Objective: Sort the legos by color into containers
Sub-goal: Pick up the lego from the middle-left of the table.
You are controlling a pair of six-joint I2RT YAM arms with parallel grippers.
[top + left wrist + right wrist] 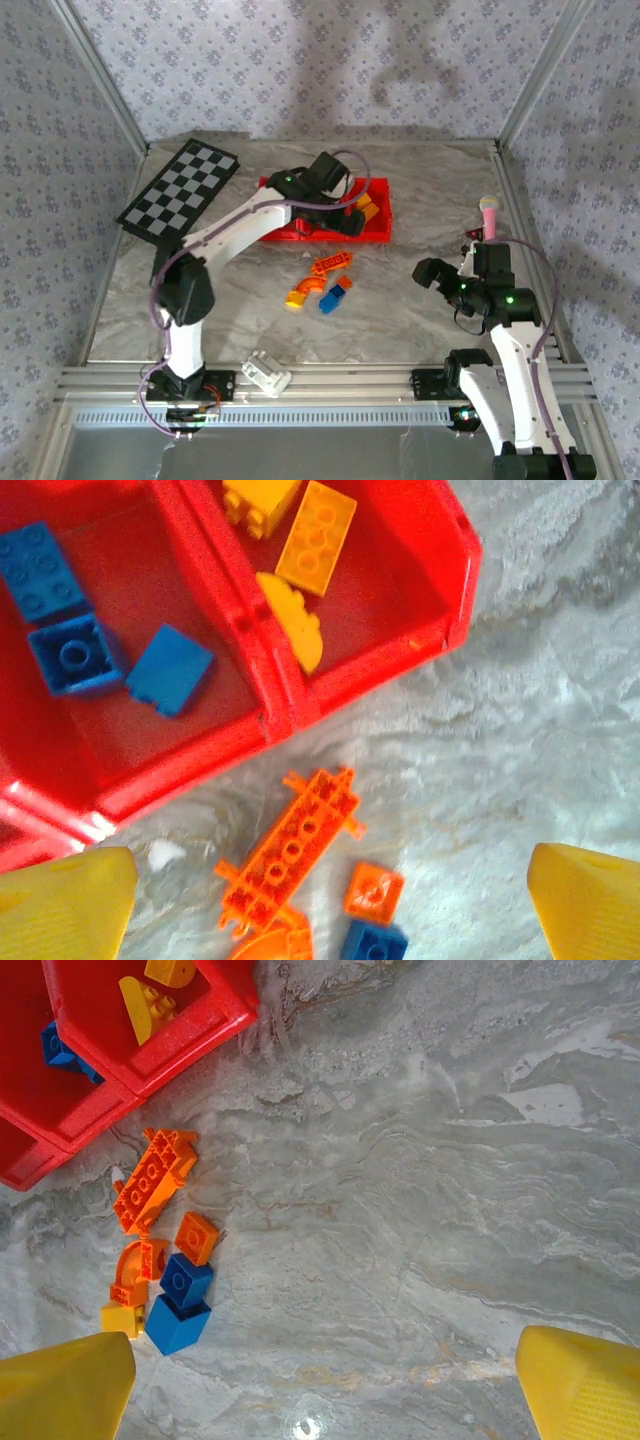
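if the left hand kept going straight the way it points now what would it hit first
Most likely the long orange brick on the table just outside the red tray; it lies ahead of the open left hand. Depth is unclear, so it might meet bare table beside it.

The red tray [378, 228] lies at the far middle of the surface [400, 300], its long side running left to right. Its right compartment [400, 570] holds three yellow bricks [315, 537] (one of them curved, lying against the divider). The middle compartment [120, 560] holds three blue bricks [168, 668], close together. Just near of the tray a loose cluster rests on the surface: a long orange plate [152, 1178], a small orange square [196, 1237], a curved orange piece [135, 1265], two touching loose blue bricks [185, 1280] and a small yellow brick [118, 1317].
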